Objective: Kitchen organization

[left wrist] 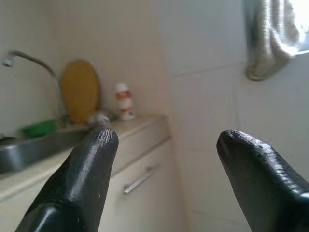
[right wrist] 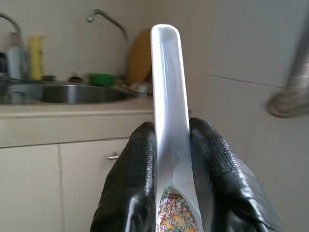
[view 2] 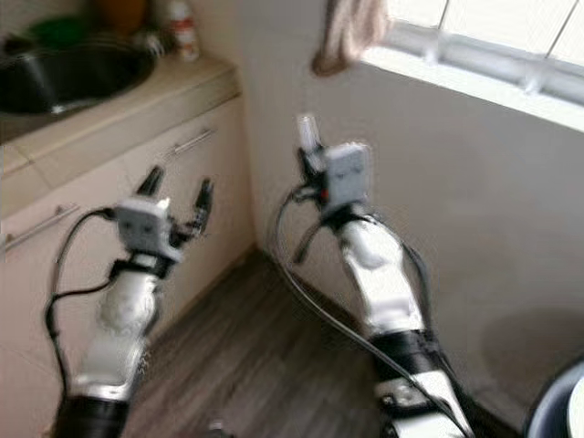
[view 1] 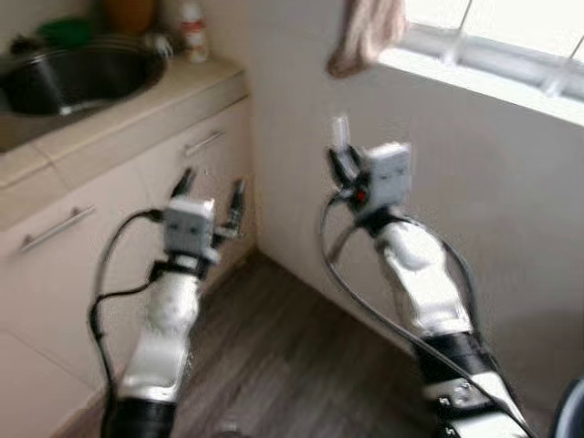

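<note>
My right gripper (view 1: 339, 157) is shut on a white ceramic spoon (right wrist: 170, 111) with a coloured floral pattern near its bowl; the handle sticks up past the fingertips (right wrist: 145, 145). It is raised in front of the white wall under the window. My left gripper (view 1: 210, 192) is open and holds nothing, raised before the cabinet doors (view 1: 210, 146). Its two black fingers (left wrist: 87, 169) stand wide apart in the left wrist view. The steel sink (view 1: 78, 78) is set in the counter at the upper left.
A small white bottle (view 1: 192, 32) stands at the counter's corner, with a green bowl (view 1: 64, 32) and a yellow board (left wrist: 79, 92) behind the sink. A cloth (view 1: 365, 32) hangs from the window sill. Wooden floor (view 1: 283, 347) lies below. A dark round rim (view 2: 557, 401) shows at lower right.
</note>
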Robot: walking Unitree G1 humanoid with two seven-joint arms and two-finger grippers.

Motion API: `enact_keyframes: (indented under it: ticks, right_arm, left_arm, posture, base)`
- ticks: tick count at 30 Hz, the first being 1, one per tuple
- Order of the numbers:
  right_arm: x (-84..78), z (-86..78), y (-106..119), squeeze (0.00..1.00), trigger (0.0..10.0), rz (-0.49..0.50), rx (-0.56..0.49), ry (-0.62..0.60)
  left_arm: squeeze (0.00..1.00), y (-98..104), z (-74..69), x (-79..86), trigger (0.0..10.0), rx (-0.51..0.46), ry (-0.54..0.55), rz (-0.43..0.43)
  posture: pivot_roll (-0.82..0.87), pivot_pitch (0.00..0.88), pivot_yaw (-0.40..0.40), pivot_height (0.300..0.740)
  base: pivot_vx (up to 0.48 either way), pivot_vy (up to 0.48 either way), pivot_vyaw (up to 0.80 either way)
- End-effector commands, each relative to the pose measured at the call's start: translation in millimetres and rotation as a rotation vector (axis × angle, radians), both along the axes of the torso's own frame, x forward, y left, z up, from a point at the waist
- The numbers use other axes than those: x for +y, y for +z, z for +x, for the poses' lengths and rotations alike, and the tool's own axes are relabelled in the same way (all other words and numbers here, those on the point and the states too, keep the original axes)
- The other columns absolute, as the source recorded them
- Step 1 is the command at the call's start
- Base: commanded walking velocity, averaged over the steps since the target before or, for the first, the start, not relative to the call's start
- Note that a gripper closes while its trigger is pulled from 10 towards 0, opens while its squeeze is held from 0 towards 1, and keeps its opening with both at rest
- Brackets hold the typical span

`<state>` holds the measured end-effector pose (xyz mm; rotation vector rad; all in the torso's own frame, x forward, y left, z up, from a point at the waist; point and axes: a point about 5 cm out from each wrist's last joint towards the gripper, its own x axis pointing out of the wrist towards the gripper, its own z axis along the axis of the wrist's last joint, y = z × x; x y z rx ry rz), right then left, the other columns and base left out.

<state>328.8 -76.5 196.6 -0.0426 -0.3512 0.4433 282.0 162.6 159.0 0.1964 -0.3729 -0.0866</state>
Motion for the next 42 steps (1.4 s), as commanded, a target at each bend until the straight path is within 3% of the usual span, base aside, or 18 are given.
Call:
enact_keyframes:
  ticks: [1,10,36,42]
  right_arm:
    - [-12.7,2.1,-0.6,0.0,0.0,0.0,-0.003,-0.043]
    - [-13.0,2.9,0.0,0.0,0.0,0.009,-0.005,-0.046]
    - [-13.9,4.8,0.3,0.0,0.0,0.025,-0.003,-0.054]
    - [-14.7,5.8,1.2,0.0,0.0,0.034,-0.003,-0.062]
  left_arm:
    - [0.0,1.6,-0.6,-7.2,10.0,-0.011,-0.024,-0.007]
    - [0.0,1.5,-0.9,-7.4,10.0,-0.013,-0.026,-0.006]
    - [0.0,2.5,0.2,-8.5,10.0,-0.018,-0.029,-0.009]
    - [0.0,2.9,0.6,-8.6,10.0,-0.02,-0.031,-0.008]
  posture:
    - [0.01,0.0,-0.039,0.74]
    - [0.01,0.0,-0.038,0.74]
    - [0.01,0.0,-0.038,0.74]
    - [0.01,0.0,-0.038,0.74]
  base:
    - [0.307,0.0,0.0]
    - [0.311,0.0,0.0]
    - [0.325,0.0,0.8]
    - [0.334,0.0,0.08]
